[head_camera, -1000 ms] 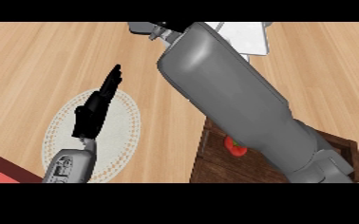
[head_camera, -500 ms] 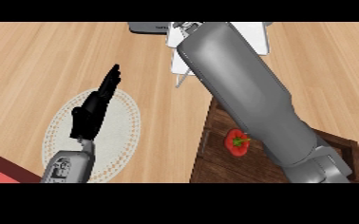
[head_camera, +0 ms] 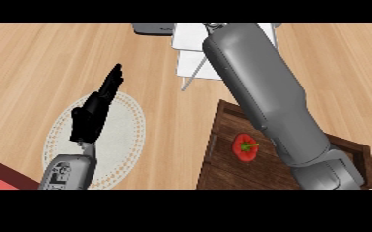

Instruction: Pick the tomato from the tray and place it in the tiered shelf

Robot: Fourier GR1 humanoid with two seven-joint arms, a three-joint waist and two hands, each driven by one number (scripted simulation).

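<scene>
- While the right forearm (head_camera: 269, 108) slants across the middle of the head view, it covers much of the shelf (head_camera: 190, 54) and part of the tray (head_camera: 218, 162).
- Tomato (head_camera: 245, 147): red with a green stalk, it lies on the dark wooden tray at lower right, just beside the forearm's left edge and not held by anything.
- Shelf: white, with thin legs, it stands on the bench (head_camera: 58, 54) near the top centre; only its left part and a sliver to the right of the forearm show.
- Right hand: it is hidden past the top end of the forearm, so whether its fingers are wide or closed cannot be told.
- Left hand (head_camera: 93, 113): black, fingers straight and pointing up, holding nothing, it rests at the left above a round pale mat (head_camera: 131, 132) with a dotted rim.
- A dark grey object (head_camera: 151, 28) sits at the top edge, left of the shelf; what it is cannot be told.
- A red patch (head_camera: 13, 176) shows at the lower left corner.
- Small marks on the left wrist are too blurred to read; no other writing shows.
</scene>
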